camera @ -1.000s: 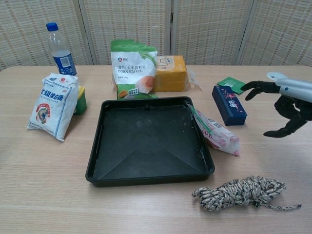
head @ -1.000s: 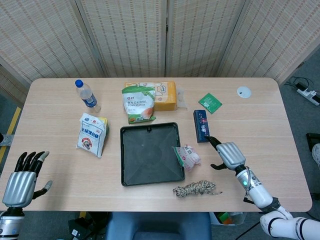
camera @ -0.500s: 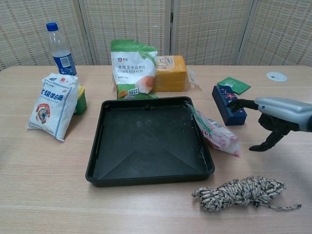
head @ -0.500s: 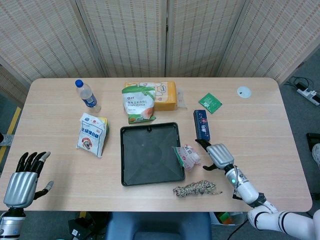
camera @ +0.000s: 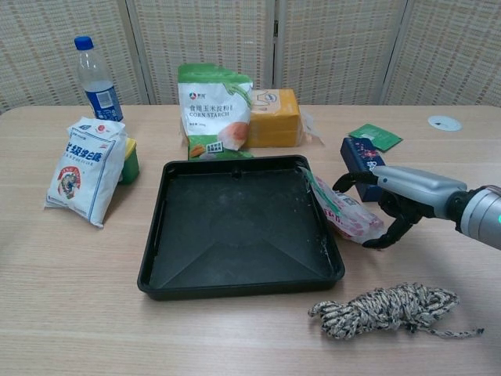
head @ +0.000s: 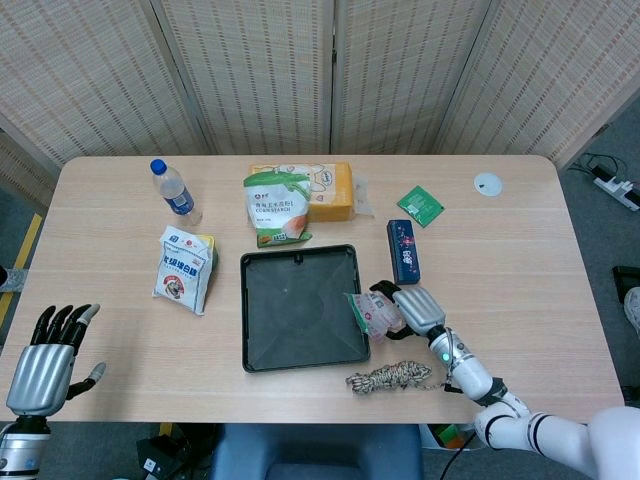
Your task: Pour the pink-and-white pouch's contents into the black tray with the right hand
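The pink-and-white pouch [head: 370, 312] [camera: 344, 210] lies against the right rim of the black tray [head: 298, 312] [camera: 235, 227], partly leaning over that rim. My right hand [head: 412, 304] [camera: 401, 196] is at the pouch's right end, its fingers [camera: 350, 179] spread and curved above the pouch and the thumb low by its near corner. The hand does not grip the pouch. The tray holds nothing. My left hand [head: 45, 362] hovers with fingers apart at the table's front left corner, seen only in the head view.
A coiled rope [head: 392, 377] [camera: 383, 307] lies just in front of the right hand. A dark blue box [head: 403, 250] [camera: 362, 160] sits right behind it. A corn starch bag [camera: 213, 110], orange pack [camera: 274, 117], white bag [camera: 84, 168] and bottle [camera: 95, 78] stand behind and left of the tray.
My right hand has moved left from beside the blue box to the pouch's right end, and its fingers now curve around it. The pouch, the tray and the left hand have stayed put.
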Action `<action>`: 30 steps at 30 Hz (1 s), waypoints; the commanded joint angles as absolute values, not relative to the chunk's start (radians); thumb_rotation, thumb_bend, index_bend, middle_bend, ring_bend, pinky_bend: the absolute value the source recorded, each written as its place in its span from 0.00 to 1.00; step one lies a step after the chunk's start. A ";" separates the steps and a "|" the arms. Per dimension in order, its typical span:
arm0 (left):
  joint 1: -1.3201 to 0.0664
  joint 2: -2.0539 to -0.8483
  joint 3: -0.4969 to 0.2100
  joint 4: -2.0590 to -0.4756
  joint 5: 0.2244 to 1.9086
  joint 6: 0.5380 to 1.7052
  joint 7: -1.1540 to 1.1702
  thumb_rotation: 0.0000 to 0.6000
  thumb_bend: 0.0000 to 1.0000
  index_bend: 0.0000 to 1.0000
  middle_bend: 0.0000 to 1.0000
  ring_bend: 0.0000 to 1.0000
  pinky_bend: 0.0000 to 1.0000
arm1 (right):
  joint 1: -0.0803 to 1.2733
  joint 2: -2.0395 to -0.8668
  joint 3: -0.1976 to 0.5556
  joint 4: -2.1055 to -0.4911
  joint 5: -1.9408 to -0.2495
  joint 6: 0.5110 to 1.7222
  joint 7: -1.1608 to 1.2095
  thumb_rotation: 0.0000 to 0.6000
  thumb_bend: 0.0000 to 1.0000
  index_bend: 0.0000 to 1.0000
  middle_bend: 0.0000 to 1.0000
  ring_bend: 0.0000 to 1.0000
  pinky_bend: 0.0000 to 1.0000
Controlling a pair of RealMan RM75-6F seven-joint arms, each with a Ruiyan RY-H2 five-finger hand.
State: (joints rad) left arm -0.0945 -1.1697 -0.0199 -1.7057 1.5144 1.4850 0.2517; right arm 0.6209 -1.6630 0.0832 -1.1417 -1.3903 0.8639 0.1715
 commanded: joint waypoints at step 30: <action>-0.092 -1.161 -0.020 -1.714 1.508 1.485 0.248 1.00 0.31 0.12 0.15 0.12 0.04 | 0.644 -1.797 0.074 -0.879 -1.457 0.916 0.359 1.00 0.28 0.56 0.41 0.90 0.92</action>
